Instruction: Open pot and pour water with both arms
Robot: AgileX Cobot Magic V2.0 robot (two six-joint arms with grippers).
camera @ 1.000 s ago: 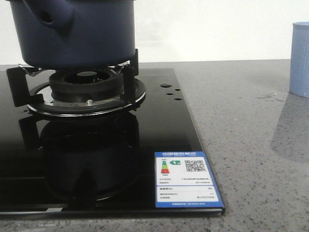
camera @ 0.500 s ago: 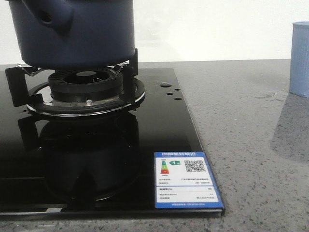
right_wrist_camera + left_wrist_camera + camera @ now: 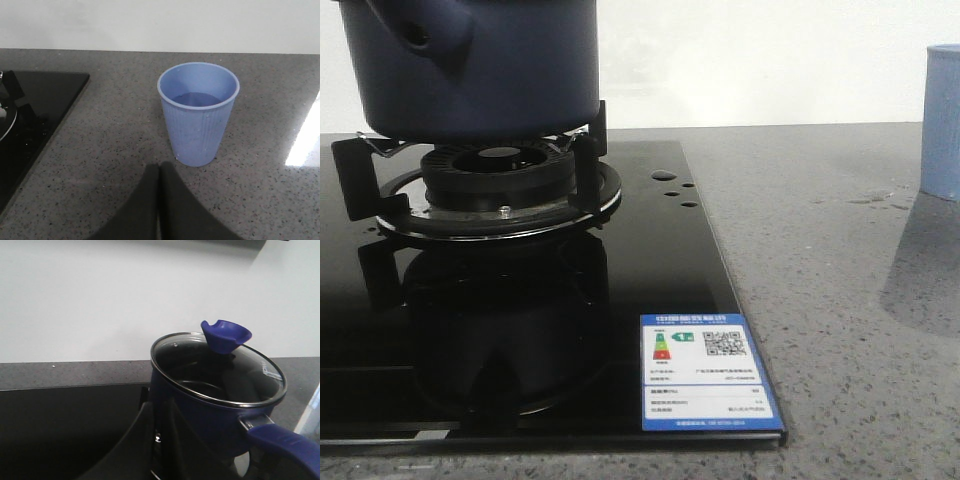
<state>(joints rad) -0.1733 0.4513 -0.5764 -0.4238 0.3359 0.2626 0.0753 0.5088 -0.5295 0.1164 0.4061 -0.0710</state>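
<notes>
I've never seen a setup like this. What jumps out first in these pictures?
The big dark blue pot sits on the gas burner of a glossy black stove at the left, its glass lid on, topped by a blue knob. To the right, on the grey speckled counter, stands a light-blue ribbed cup with something dark inside. A colourful energy label marks the stove's near corner.

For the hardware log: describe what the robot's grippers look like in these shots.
Only the wrist views show them. The left gripper has matte black, smooth fingers that curve and taper toward their tips. The right gripper has the same plain black tapered fingers. No cables, markings or arm links are visible; the front view shows neither arm.
</notes>
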